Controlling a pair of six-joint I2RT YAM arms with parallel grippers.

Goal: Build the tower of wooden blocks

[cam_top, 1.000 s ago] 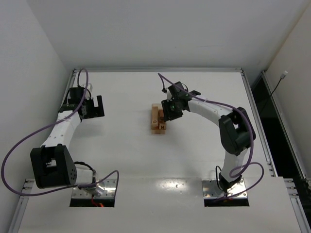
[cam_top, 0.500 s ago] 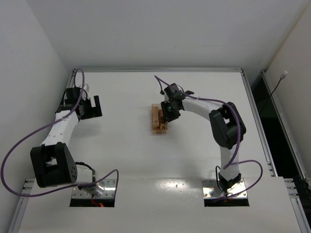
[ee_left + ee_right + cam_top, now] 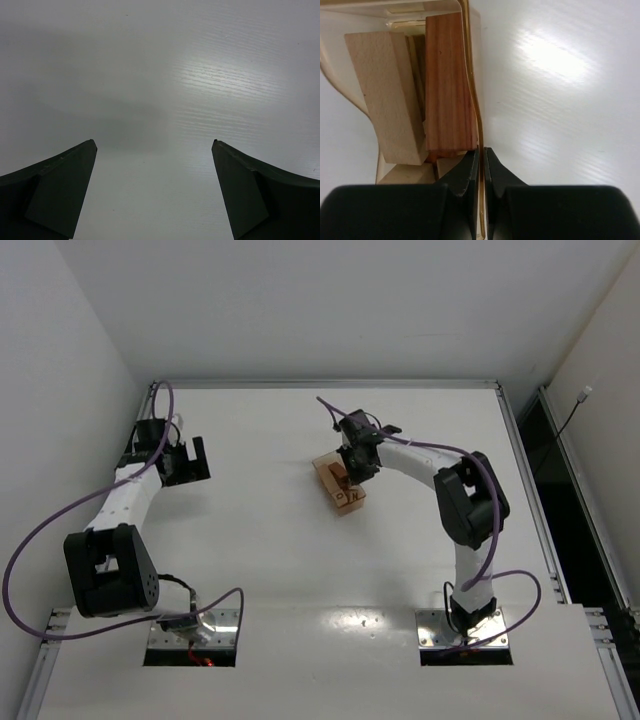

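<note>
Hovering at left of the top view: left gripper (image 3: 190, 462), fingers spread well apart above the table (image 3: 260, 560). The left wrist view agrees.

Centre of the top view: wood blocks (image 3: 344, 496) lie packed in a translucent tan tray (image 3: 468, 60), which sits skewed to the table edges.

Right wrist view, left to right:
- light tan block (image 3: 382, 95), tilted
- reddish-brown bar (image 3: 447, 80) alongside it, against the tray wall
- more tan pieces below these, partly hidden

Right gripper (image 3: 481, 159), bottom centre of that view, has its fingers pinched together on the thin tray wall. The bar's end lies just left of the fingertips.
</note>
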